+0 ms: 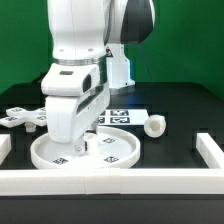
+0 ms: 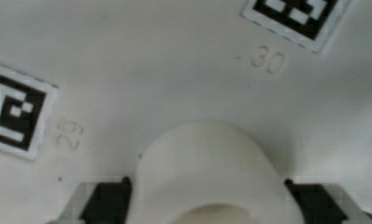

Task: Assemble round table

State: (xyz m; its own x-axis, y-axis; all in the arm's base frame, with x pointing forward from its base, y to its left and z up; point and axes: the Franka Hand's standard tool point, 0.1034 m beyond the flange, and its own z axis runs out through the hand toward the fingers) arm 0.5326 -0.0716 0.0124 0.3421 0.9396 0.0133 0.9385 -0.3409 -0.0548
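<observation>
The large rimmed round disc [image 1: 122, 155] lies flat at the front of the table, towards the exterior view's left. My gripper [image 1: 85, 143] reaches straight down onto its middle. In the wrist view the disc's tagged face [image 2: 165, 80] fills the picture. A rounded white stub [image 2: 204, 165] rises from that face. The gripper [image 2: 208, 205] is shut on the stub, with a dark finger [image 2: 108, 200] against each side. The short cylinder leg [image 1: 155, 125] lies on its side at the exterior view's right. The cross-shaped base [image 1: 24, 117] lies at the left, partly behind the arm.
The marker board [image 1: 122, 117] lies flat behind the disc. Long white border rails run along the front [image 1: 110, 181], with rail ends at the right [image 1: 208, 150] and left [image 1: 4, 147]. The robot's base [image 1: 120, 65] stands at the back.
</observation>
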